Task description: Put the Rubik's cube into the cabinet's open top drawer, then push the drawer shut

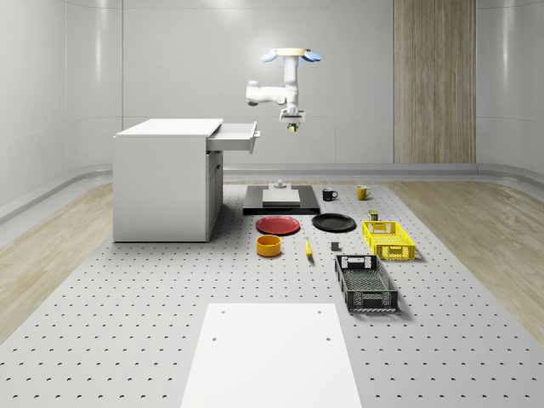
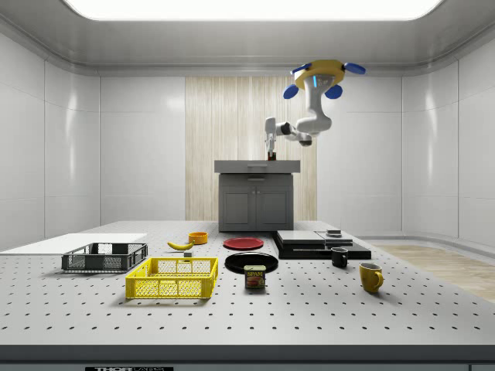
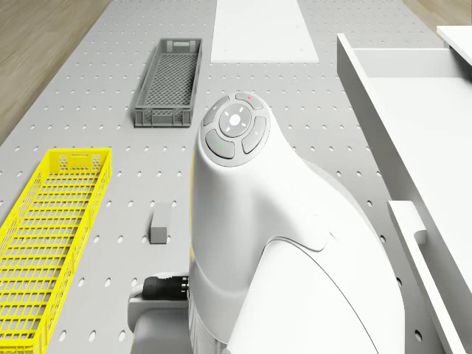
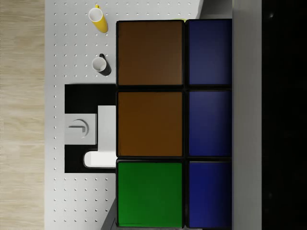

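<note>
The drone [image 1: 291, 55] hovers high over the table, to the whole-scene view's right of the white cabinet [image 1: 166, 178]. Its white arm bends down to the gripper [image 1: 291, 124], which is shut on the Rubik's cube [image 1: 291, 128]. The cube hangs just beyond the front of the open top drawer [image 1: 234, 134], slightly above the drawer's level. In the wrist view the cube [image 4: 149, 122] shows brown, blue and green tiles close up, with a dark finger [image 4: 285, 115] beside it. In the side view the gripper [image 2: 271, 153] holds the cube just above the cabinet top [image 2: 256, 165]. The drone view shows the drawer [image 3: 413, 133] beside the arm.
Below the gripper lies a black slab [image 1: 280, 201] with white blocks. A black mug [image 1: 329, 194], yellow mug [image 1: 361, 192], red plate [image 1: 278, 224], black plate [image 1: 333, 223], orange bowl [image 1: 269, 246], banana [image 1: 308, 248], yellow crate [image 1: 388, 239] and grey crate [image 1: 365, 282] lie on the table.
</note>
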You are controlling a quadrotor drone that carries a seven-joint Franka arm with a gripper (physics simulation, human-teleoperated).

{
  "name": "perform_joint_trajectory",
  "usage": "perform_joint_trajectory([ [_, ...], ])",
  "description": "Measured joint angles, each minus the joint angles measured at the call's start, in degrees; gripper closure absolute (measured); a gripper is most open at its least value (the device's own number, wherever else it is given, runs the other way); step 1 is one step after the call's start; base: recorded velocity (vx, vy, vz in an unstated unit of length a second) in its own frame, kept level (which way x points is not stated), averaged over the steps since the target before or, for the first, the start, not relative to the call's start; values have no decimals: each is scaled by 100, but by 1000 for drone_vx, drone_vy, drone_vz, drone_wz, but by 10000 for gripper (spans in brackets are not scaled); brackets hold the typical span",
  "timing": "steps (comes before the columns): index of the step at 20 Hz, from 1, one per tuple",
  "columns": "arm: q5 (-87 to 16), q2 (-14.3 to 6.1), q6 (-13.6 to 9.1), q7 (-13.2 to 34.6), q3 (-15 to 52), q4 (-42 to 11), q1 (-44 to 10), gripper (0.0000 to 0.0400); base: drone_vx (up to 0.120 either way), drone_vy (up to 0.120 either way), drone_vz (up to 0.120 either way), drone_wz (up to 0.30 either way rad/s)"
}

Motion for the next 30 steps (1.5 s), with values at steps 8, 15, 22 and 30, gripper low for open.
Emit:
perform_joint_trajectory([
  [8, 4, -10, 10, 1, 1, 0, -1, 75, 0, -120, 120, 0],
  [15, 7, -17, 16, 1, 2, 0, -2, 75, 0, -120, 11, 0],
  [22, 9, -23, 21, 1, 2, 0, -2, 75, 0, -120, 29, 0],
  [30, 11, -28, 26, 2, 3, 0, -2, 75, 0, -120, 0, 0],
])
